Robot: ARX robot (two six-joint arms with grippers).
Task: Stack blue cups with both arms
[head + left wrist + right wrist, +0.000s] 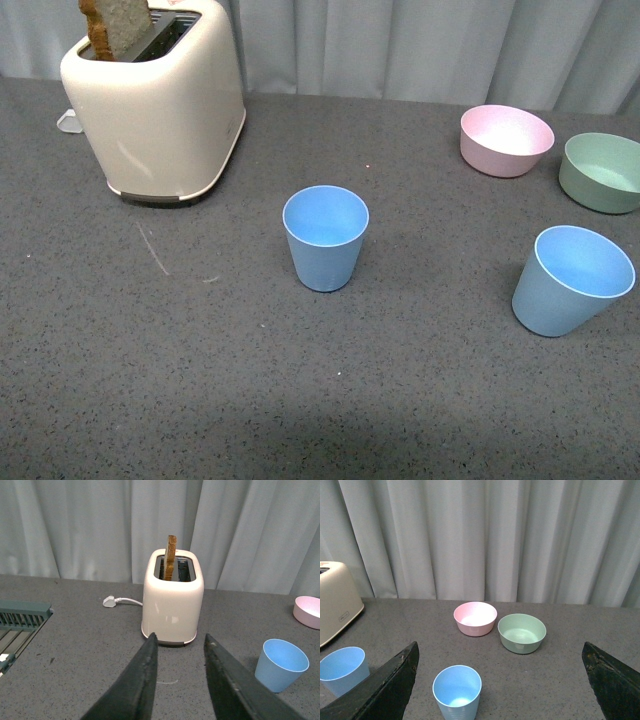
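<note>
The grey speckled table (420,400) carries everything, and nothing on it is stacked yet, so the task looks to be at its very start. The biggest thing is the cream toaster (155,100) at the far left, with a slice of toast (118,25) standing up out of one slot. The front view shows neither arm. The left wrist view shows the left jaws apart and empty, pointing toward the toaster, with one blue cup off to the side and not between them. The right wrist view shows the right jaws spread wide and empty, well clear of the things ahead. The green bowl (602,172) and the pink bowl (506,140) sit close together at the far right and play no part in the job. The two blue cups both stand upright, mouths up and well apart: the middle cup (325,238) near the centre of the table, the right cup (572,280) nearer the right edge, in front of the bowls. Both are free and untouched. What is left, as I judge it, is the whole job: take hold of a cup, lift it, carry it over the other and lower it inside
</note>
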